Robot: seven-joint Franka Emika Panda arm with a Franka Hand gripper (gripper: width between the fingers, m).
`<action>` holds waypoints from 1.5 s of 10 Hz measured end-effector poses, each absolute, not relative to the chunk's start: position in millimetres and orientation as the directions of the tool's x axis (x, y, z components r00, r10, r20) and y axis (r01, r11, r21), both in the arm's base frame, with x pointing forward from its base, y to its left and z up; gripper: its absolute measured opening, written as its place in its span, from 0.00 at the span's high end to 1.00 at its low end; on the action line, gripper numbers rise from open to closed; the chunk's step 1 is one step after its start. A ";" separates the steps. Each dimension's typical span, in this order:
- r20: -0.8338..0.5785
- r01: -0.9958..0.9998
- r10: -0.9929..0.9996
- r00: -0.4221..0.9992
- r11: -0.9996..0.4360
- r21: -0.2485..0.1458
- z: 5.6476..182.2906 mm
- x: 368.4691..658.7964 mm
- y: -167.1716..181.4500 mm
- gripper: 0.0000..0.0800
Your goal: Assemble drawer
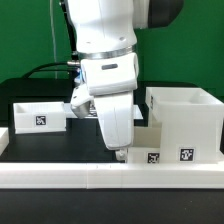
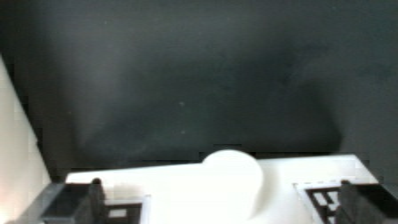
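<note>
smooth white plastic is seen in a boxy open-topped housing (image 1: 185, 125) and a low tray (image 1: 40, 116); the gripper (image 1: 121, 151) is held spread wide.

No legible words, brands or numbers in either view. Among the signs, exterior view: black-and-white square tag (image 1: 41, 122) on low white plastic tray (image 1: 22, 112), left of frame; second tag (image 1: 187, 155) on tall white cube-like plastic housing (image 1: 190, 122), lower right; third tag (image 1: 153, 157) just beside it, bottom centre.

Exterior view faces the arm (image 1: 105, 60) closely; wrist view looks past fingers (image 2: 80, 200) onto table (image 2: 196, 80).
</note>
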State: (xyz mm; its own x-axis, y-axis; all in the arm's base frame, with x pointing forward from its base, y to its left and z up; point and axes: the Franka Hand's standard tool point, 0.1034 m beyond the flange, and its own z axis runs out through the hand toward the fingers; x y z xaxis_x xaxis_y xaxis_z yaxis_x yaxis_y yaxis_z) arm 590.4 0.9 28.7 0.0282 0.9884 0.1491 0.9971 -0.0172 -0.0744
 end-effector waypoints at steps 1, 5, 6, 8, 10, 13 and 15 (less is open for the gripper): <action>0.152 0.997 0.988 0.023 -0.011 -0.077 28.2 589.8 6.1 0.19; 0.152 0.997 0.988 0.025 -0.014 -0.078 26.8 589.0 4.6 0.19; 0.157 0.997 0.988 0.009 0.003 -0.075 26.2 589.4 10.4 0.19; 0.168 0.997 0.985 -0.032 0.043 -0.066 29.7 592.5 18.8 0.19; 0.173 0.997 0.984 -0.038 0.048 -0.057 35.8 599.6 28.7 0.19; 0.163 0.995 0.986 -0.028 0.042 -0.086 27.0 592.7 32.3 0.19; 0.164 0.995 0.986 -0.026 0.042 -0.094 22.7 590.0 33.8 0.19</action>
State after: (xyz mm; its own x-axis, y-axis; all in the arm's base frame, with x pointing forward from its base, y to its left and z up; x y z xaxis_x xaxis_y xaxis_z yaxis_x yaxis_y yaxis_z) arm 590.0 33.8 22.7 -0.0257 0.9861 0.1643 0.9947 0.0415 -0.0939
